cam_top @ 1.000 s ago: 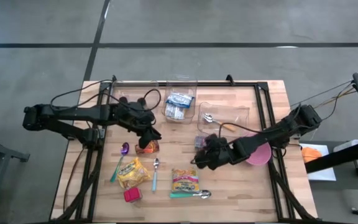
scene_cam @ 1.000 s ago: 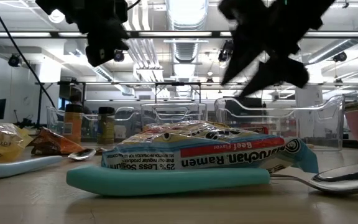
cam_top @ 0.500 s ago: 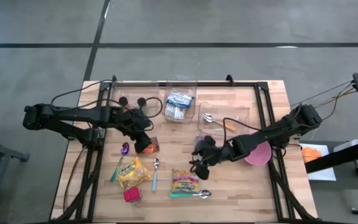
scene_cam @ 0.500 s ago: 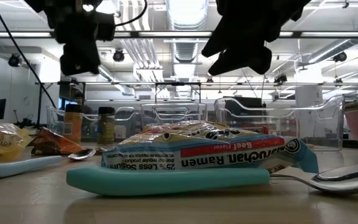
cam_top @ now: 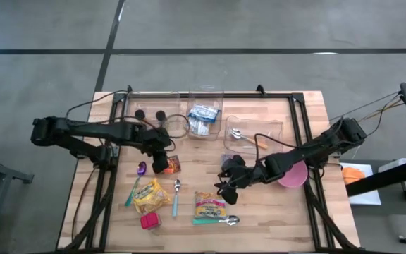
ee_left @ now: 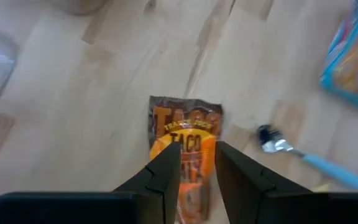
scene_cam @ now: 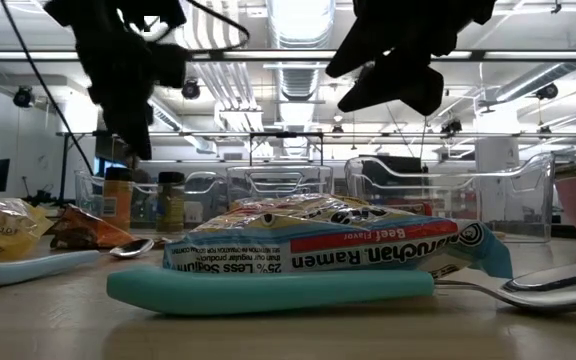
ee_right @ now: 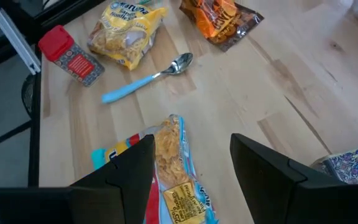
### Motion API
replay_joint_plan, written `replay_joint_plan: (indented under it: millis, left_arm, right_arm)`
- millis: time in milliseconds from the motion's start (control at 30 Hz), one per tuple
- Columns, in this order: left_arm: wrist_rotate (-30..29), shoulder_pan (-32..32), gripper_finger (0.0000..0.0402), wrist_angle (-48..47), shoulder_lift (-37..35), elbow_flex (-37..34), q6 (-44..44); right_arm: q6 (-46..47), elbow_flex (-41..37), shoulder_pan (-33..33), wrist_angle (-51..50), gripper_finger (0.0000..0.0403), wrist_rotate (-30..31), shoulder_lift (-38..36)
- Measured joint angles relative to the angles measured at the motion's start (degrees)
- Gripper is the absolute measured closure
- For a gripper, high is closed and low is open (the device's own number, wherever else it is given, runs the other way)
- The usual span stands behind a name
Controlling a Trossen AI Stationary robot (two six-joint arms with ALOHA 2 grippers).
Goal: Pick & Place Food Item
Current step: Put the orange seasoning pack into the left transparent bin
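An orange-brown taco seasoning packet (cam_top: pixel 173 165) (ee_left: pixel 185 134) lies flat on the wooden table (cam_top: pixel 273 219), left of centre. My left gripper (cam_top: pixel 160 160) (ee_left: pixel 197 163) hangs above it, pointing steeply down, its fingers open by a narrow gap and clear of the packet. In the low view this gripper (scene_cam: pixel 130 120) is well above the table. A ramen packet (cam_top: pixel 209 204) (ee_right: pixel 169 186) lies near the front edge, just behind a teal spoon handle (scene_cam: pixel 268 288). My right gripper (cam_top: pixel 224 185) (ee_right: pixel 191 158) is open, slanting down above the ramen packet without touching it.
Near the front left lie a yellow snack bag (cam_top: pixel 151 195), a red-capped container (cam_top: pixel 149 221) and a blue-handled spoon (cam_top: pixel 176 197). Three clear bins stand along the far side (cam_top: pixel 204 120). A pink bowl (cam_top: pixel 293 176) sits at the right, and a dark patterned packet (cam_top: pixel 228 160) by my right gripper.
My left gripper has sunk and drawn back toward the table's left edge, tipping to point more steeply down over the taco packet. My right gripper has rolled about its own axis and shifted slightly toward the table's left edge, above the ramen packet. No object has moved.
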Motion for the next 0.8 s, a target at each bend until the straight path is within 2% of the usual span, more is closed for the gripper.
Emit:
replay_joint_plan:
  millis: [100, 300, 400, 567, 800]
  left_arm:
    - [0.28, 0.00, 0.0265, 1.02, 4.39, -0.02, 3.36]
    - [0.46, 0.40, 0.0179, 1.79, 11.76, 0.01, 7.39]
    - [0.55, 1.35, 0.0149, 1.98, 14.19, 0.03, 8.81]
    - [6.88, 4.34, 0.0145, 4.07, 16.49, 0.03, 11.42]
    - [10.80, 7.59, 0.0170, 6.78, 18.11, 0.05, 15.56]
  right_arm:
    - [-0.06, 0.00, 0.09, -0.20, 0.0197, 0.02, -0.42]
    - [-0.06, 0.00, 0.63, -0.30, 0.0197, 0.01, -1.37]
    - [-0.09, 0.00, 1.10, -0.54, 0.0197, 0.02, -1.69]
    - [-0.04, 0.00, 2.09, -0.94, 0.0197, 0.02, -2.16]
    - [0.12, 0.00, 3.74, -1.24, 0.0197, 0.05, -2.50]
